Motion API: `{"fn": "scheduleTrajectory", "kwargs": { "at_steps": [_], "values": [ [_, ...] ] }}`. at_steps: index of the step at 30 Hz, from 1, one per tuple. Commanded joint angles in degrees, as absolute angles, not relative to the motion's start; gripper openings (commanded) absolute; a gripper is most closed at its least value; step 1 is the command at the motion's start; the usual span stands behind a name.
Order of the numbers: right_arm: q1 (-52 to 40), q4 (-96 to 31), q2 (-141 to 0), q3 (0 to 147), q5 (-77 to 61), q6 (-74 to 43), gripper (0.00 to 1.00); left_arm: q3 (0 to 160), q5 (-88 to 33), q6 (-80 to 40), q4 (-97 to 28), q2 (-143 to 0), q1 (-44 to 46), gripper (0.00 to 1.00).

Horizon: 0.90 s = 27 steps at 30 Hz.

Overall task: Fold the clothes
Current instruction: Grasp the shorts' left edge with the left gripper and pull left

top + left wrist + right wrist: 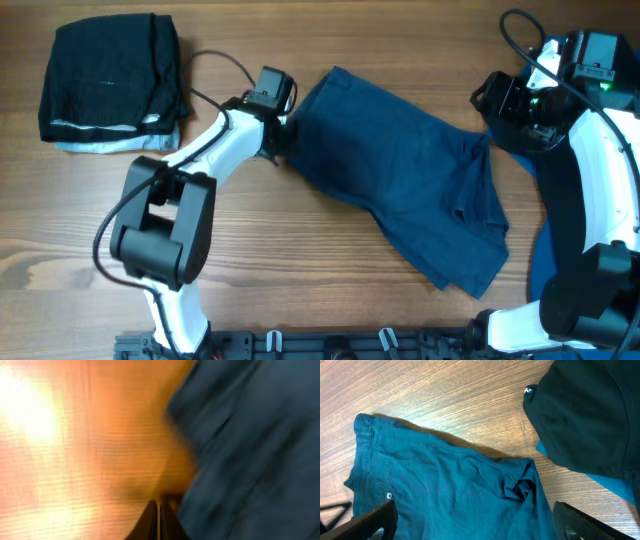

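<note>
Navy shorts (400, 170) lie flat and slanted across the middle of the wood tabletop (300, 290), creased toward their right end. Waistband and button show in the right wrist view

Left gripper (284, 132) is at the shorts' left edge with jaws together. The wrist view is blurred, so can't tell whether any fabric is pinched between them

Right gripper (480, 530) hangs over the shorts' right end near the far right corner, jaws wide apart and holding nothing

Folded black garment (110, 70) sits in the far left corner on a pale blue piece (100, 142), well apart from the shorts

Loose black cloth (590, 410) over blue cloth (615, 487) at the right edge, just beside the shorts
</note>
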<state>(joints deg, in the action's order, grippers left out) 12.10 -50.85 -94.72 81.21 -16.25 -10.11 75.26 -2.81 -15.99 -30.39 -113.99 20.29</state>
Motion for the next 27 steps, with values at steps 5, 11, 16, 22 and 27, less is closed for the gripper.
{"fn": "scheduleTrajectory", "kwargs": {
  "at_steps": [5, 11, 16, 22, 27],
  "values": [
    [12.25, -50.54, -94.28, 81.84, -15.97, -10.66, 1.0, 76.14, -2.35, -9.39, -20.08, -113.49, 20.14, 0.62],
    [12.25, -50.52, -94.28, 81.84, -15.97, -10.63, 1.0, 76.14, -11.09, -3.18, -15.25, -120.46, 20.14, 0.74],
    [12.25, -50.54, -94.28, 81.84, -15.97, -10.63, 1.0, 76.14, -10.83, -3.16, -15.7, -121.47, 20.14, 0.51],
    [12.23, -50.52, -94.28, 81.84, -15.97, -10.68, 1.0, 76.14, -0.97, -9.15, -27.05, -120.75, 20.05, 0.11],
    [12.23, -50.52, -94.28, 81.84, -15.97, -10.66, 1.0, 76.14, 4.16, -18.04, -41.6, -117.95, 19.86, 0.17]
  ]
}}
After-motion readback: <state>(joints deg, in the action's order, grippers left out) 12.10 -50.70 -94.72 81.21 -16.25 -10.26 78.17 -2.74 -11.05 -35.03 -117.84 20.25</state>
